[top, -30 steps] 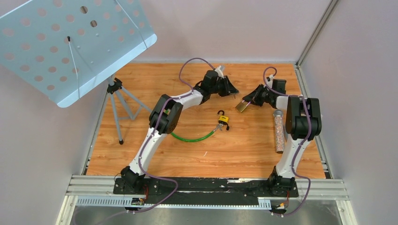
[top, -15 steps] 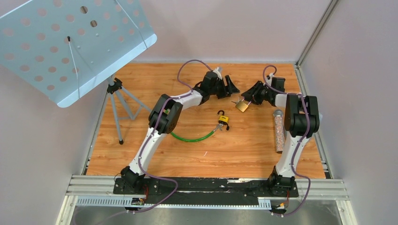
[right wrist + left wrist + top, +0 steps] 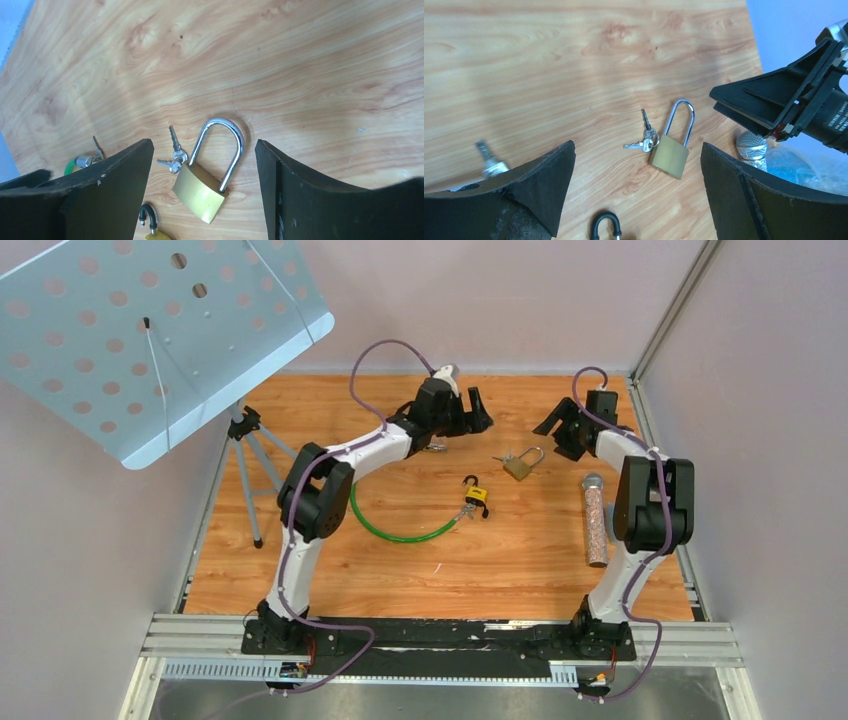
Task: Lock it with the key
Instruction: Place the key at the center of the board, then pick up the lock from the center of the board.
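**A:** Overhead view?
**B:** Brass padlock (image 3: 519,468) flat on the wooden table (image 3: 520,560), key bunch (image 3: 499,458) just beside it. Left gripper (image 3: 482,412) and right gripper (image 3: 553,438) flanking it, both spread wide, both empty.

**A:** Left wrist view?
**B:** Padlock lying free between wide black fingers (image 3: 544,175), clear of both. Keys by the body's upper corner, none inserted as far as visible.

**A:** Right wrist view?
**B:** Same padlock framed by parted fingers, untouched. Shackle (image 3: 232,165) apparently seated at both legs.

**A:** Step in hand?
**B:** Likely locking finished, padlock set down. If not: pinching the body with one gripper, lifting a key with the other, then lining its thin blade up with the keyhole.
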You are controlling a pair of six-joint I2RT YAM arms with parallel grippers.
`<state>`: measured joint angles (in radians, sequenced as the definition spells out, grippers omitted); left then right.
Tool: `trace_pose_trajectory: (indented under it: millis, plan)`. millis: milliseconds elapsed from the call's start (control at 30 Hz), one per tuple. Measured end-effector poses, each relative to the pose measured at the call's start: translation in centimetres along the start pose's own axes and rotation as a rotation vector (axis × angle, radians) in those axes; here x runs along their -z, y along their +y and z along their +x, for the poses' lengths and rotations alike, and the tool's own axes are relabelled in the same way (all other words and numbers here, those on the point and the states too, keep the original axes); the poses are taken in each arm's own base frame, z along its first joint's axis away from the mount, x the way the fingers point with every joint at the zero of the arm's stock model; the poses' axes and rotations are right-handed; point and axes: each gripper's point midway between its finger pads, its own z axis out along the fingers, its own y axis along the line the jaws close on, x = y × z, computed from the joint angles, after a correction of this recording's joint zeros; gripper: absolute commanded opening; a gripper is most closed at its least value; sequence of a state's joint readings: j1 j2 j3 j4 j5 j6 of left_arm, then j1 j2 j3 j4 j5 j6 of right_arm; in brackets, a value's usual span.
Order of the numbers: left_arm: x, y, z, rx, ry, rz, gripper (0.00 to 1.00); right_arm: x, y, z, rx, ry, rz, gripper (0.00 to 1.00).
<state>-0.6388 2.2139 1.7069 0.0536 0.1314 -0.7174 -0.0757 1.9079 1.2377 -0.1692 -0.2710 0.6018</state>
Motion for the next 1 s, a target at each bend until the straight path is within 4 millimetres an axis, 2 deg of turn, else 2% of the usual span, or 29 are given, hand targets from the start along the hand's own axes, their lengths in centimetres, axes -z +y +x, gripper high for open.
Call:
trace_pose_trajectory:
  millis: [133, 233, 333, 433, 500, 567, 667, 800, 1000]
  plan:
    - [3.8, -0.9, -3.5, -0.056, -0.079, -0.031, 1.0, 2.4, 1.2, -1.2, 0.055, -0.05, -0.002, 0.75]
    - [7.4, -0.2, -4.9, -0.094, -0.131, -0.089, 1.0, 4.3, 2.7, -0.6, 0.103, -0.082, -0.011, 0.76]
    - [10.4, 1.2, -4.6, -0.13, -0.145, -0.152, 1.0, 5.3, 5.5, 2.7, 0.191, -0.066, -0.027, 0.78]
    - [13.0, 2.9, -3.4, -0.163, -0.126, -0.205, 1.0, 4.9, 8.4, 7.9, 0.312, 0.002, -0.033, 0.8]
    - [14.2, 3.9, -2.3, -0.176, -0.108, -0.231, 1.0, 4.6, 9.3, 11.7, 0.381, 0.059, -0.012, 0.8]
    - [15.2, 4.7, -1.2, -0.184, -0.084, -0.25, 1.0, 4.3, 9.3, 14.8, 0.432, 0.11, 0.027, 0.8]
    - [16.8, 6.0, 0.6, -0.187, -0.05, -0.282, 1.0, 3.8, 8.0, 17.3, 0.473, 0.155, 0.124, 0.79]
    - [18.3, 6.7, 1.6, -0.189, -0.043, -0.302, 1.0, 2.8, 6.6, 18.6, 0.487, 0.183, 0.252, 0.75]
    - [19.8, 7.1, 1.2, -0.192, -0.083, -0.332, 1.0, 2.4, 5.9, 19.7, 0.489, 0.194, 0.359, 0.68]
